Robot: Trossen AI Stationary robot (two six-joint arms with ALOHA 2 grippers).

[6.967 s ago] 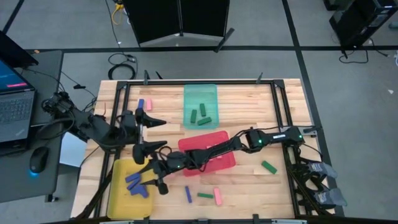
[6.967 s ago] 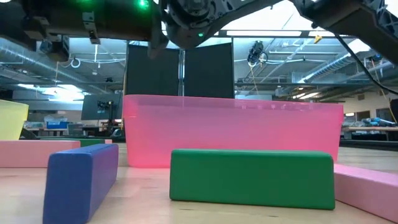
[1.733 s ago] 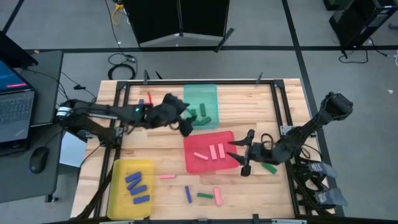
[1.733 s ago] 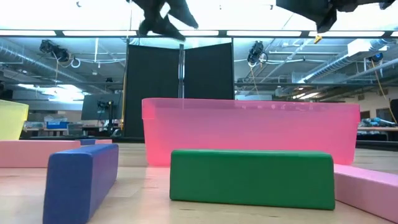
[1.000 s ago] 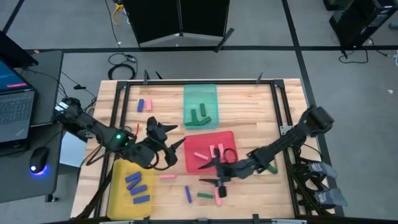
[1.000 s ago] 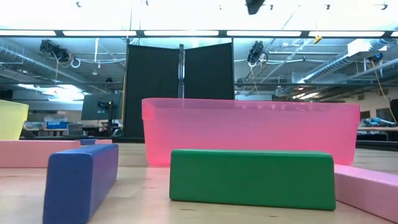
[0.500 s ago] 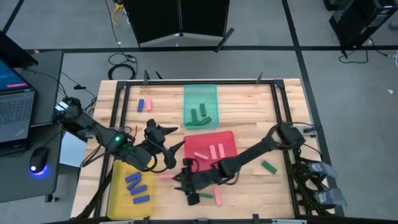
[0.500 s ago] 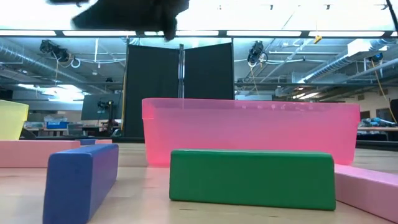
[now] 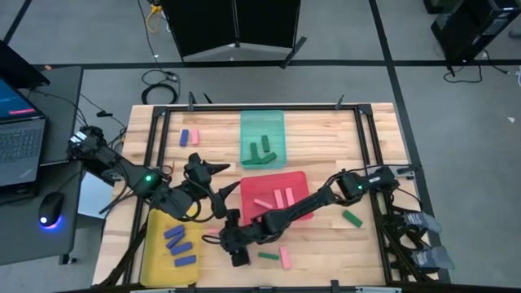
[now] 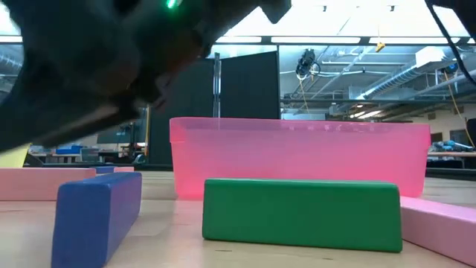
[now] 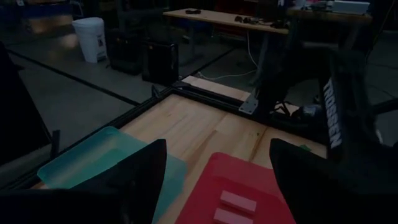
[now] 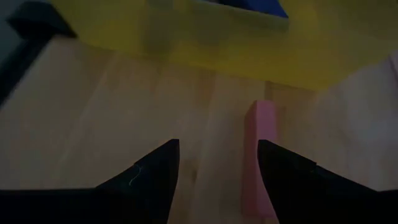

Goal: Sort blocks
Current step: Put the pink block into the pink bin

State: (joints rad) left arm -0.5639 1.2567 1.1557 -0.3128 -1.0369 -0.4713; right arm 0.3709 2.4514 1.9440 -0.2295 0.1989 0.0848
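- While the left arm hangs by the red tray, the right arm stretches from the far side of that tray, across it, to the counter off its front-left corner.
- right gripper: low over the wood between the red tray and the yellow tray. Its fingers are spread with bare counter between them, so it is released and grasps nothing.
- pink block: lies flat on the counter just ahead of the right gripper, nearer one finger, with the yellow tray's edge beyond it. No contact visible.
- left gripper: just left of the red tray, above the counter. Fingers are spread and it holds nothing.
- pink blocks: three lie inside the red tray.
- green blocks: these lie in the teal tray, which sits directly behind the red tray.
- blue blocks: these lie in the yellow tray, left-front of the red tray.
- loose green block: on the counter just right of the red tray.
- green bar and pink bar: on the counter in front of the red tray, near each other and close to the right gripper.
- small blue block and small pink block: side by side, well behind and left of the red tray.
- low view: a blue bar sits left of the green bar in front of the red tray, with a dark blurred arm overhead.
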